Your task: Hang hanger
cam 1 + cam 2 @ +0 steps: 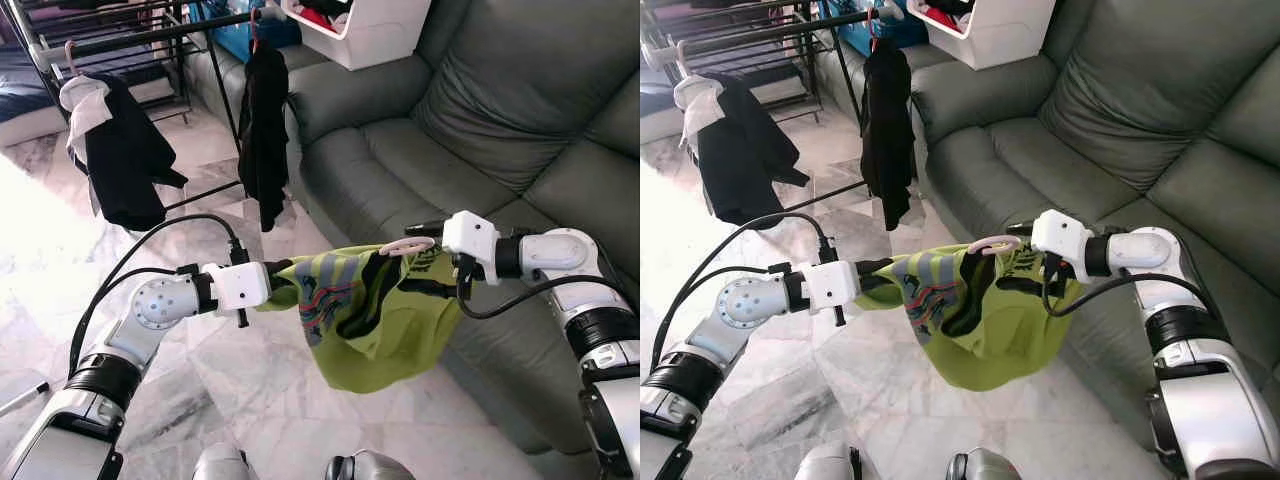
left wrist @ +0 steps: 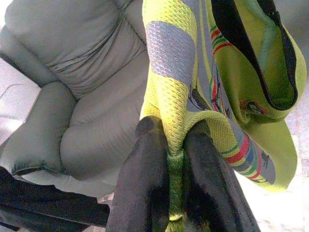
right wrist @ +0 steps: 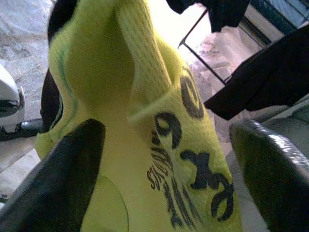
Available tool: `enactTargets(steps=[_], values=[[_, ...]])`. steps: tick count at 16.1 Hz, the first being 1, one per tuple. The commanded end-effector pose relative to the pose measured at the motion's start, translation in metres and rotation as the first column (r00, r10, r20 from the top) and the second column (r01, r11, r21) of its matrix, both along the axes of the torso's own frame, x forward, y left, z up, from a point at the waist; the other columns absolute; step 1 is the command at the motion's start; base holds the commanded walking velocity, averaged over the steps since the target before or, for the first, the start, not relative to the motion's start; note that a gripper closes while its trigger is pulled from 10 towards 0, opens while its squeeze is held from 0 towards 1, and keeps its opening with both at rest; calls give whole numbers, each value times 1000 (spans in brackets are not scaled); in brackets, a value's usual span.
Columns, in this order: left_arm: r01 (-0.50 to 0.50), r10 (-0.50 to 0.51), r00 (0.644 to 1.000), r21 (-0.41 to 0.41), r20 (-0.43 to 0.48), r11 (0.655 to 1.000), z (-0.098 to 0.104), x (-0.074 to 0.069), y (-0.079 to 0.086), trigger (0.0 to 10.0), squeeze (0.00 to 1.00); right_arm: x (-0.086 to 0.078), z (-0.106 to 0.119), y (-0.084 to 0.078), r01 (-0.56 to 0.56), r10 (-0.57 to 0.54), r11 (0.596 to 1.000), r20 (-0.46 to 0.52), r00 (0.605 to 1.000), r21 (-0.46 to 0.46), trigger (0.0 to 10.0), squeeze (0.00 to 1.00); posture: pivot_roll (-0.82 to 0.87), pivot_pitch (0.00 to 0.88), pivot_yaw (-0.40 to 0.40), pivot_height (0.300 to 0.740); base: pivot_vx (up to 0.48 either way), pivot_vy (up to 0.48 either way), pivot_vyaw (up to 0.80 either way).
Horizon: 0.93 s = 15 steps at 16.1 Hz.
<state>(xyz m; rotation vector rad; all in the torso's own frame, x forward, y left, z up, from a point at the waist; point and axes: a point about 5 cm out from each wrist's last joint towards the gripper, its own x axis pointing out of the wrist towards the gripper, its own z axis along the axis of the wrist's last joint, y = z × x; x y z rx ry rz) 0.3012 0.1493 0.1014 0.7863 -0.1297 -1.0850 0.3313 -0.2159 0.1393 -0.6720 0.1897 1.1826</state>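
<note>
Hanger [image 1: 406,245], pale pink, sits inside the neck of a lime-green shirt [image 1: 365,320] strung in the air between both arms, above the marble floor [image 1: 60,230] and beside the grey sofa [image 1: 480,110]. Left gripper [image 2: 176,145] is clenched tight on a bunched fold of the shirt. Right gripper [image 3: 164,159] has its fingers spread wide either side of the cloth, so it's released. Behind, a rack [image 1: 150,35] carries two dark garments [image 1: 264,130].

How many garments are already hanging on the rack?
2. A black one with a white piece hangs at the rack's left, an all-black one further right beside the sofa. More may hang beyond the frame.
</note>
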Motion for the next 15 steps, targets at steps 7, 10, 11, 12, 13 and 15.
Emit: enactTargets(steps=[7,10,11,12,13,15], values=[[21,-21,999,-15,44,1000,12,6,-4,0,0,2,1,-3,1,-1,999,5,1000,-48,0,0,-61,39,-67,740,0,0,0],[21,-20,999,-14,45,1000,12,7,-4,0,0,2,0,-5,4,-4,998,1,1000,-61,0,0,-62,37,-67,740,0,0,0],[21,-20,999,-14,45,1000,12,7,-4,0,0,2,0,-5,4,-4,998,1,1000,-61,0,0,-62,37,-67,740,0,0,0],[21,-20,999,-14,45,1000,12,7,-4,0,0,2,0,-5,4,-4,998,1,1000,-61,0,0,-62,37,-67,740,0,0,0],[21,-20,999,-14,45,1000,12,7,-4,0,0,2,0,-5,4,-4,998,1,1000,-61,0,0,-62,37,-67,740,0,0,0],[21,-20,999,-14,45,1000,12,7,-4,0,0,2,0,-5,4,-4,998,1,1000,-61,0,0,-62,37,-67,740,0,0,0]])
